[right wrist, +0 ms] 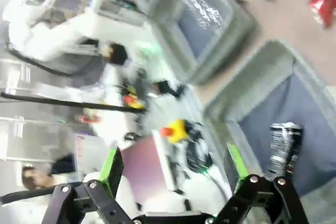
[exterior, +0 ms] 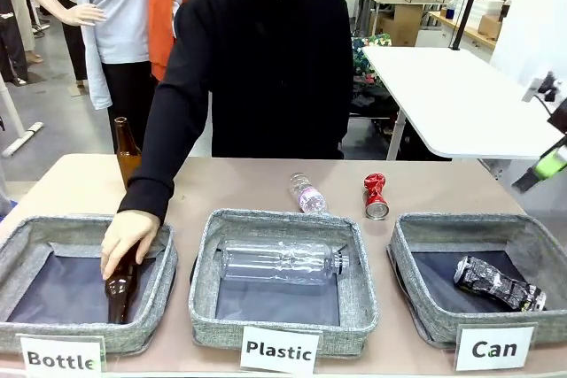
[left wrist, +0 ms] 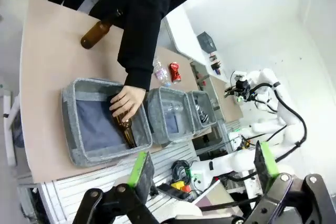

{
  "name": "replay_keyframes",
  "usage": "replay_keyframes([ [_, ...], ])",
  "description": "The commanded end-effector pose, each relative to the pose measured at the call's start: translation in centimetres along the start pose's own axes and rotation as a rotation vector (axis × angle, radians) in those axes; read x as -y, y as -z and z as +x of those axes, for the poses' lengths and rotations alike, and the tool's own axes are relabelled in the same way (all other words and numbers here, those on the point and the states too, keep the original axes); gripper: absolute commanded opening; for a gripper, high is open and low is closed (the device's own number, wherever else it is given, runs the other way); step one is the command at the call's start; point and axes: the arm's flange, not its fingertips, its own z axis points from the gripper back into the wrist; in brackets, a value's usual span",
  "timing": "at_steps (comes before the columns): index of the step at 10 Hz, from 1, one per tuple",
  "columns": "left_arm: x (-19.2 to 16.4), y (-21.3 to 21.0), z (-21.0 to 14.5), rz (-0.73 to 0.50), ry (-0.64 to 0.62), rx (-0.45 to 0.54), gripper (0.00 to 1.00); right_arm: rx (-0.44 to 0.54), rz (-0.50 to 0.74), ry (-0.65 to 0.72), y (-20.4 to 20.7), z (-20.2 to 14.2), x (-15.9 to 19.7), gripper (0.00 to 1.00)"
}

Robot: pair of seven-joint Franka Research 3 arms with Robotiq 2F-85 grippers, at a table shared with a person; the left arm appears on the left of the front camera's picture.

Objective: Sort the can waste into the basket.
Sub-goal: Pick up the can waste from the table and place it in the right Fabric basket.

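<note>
The red crushed can lies on the table behind the gap between the middle and right bins; it also shows small in the left wrist view and at the top right edge of the right wrist view. Inside the "Can" basket rests the black-and-silver can, which the blurred right wrist view shows too. My right gripper hangs open above the table's right edge, its jaws wide apart. High off the table's left end, my left gripper is open and empty.
A person's hand lays a brown bottle into the "Bottle" bin. Another brown bottle stands behind it. A clear bottle lies in the "Plastic" bin, with a small plastic bottle on the table behind.
</note>
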Motion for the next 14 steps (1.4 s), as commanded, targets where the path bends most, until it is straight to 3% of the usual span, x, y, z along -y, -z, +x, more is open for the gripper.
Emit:
replay_keyframes([
  [1,-2.5,0.5,1.9,-0.049,-0.037,0.022,1.00,0.681,0.635,0.217,-3.9,-1.0,2.5,1.00],
  [2,-2.5,0.9,1.7,-0.055,-0.056,0.025,1.00,0.751,0.685,0.250,-4.5,-1.9,3.5,1.00],
  [4,-2.2,3.1,1.3,-0.037,-0.065,-0.008,1.00,0.797,0.652,0.339,-4.6,-1.9,4.1,1.00],
  [5,-2.1,4.8,1.1,-0.025,-0.062,-0.039,1.00,0.289,0.366,0.144,-2.8,-3.3,4.6,1.00],
  [8,-1.3,10.5,0.4,-0.025,-0.032,-0.118,1.00,0.289,0.366,0.144,-2.8,-3.3,4.6,1.00],
  [11,-1.1,21.5,-0.6,-0.134,-0.135,-0.190,1.00,0.289,0.366,0.144,-2.8,-3.3,4.6,1.00],
  [13,-2.3,24.8,-2.3,-0.114,-0.141,-0.237,1.00,0.289,0.366,0.144,-2.8,-3.3,4.6,1.00],
  [14,-2.9,25.0,-2.2,-0.126,-0.125,-0.196,1.00,0.289,0.366,0.144,-2.8,-3.3,4.6,1.00],
])
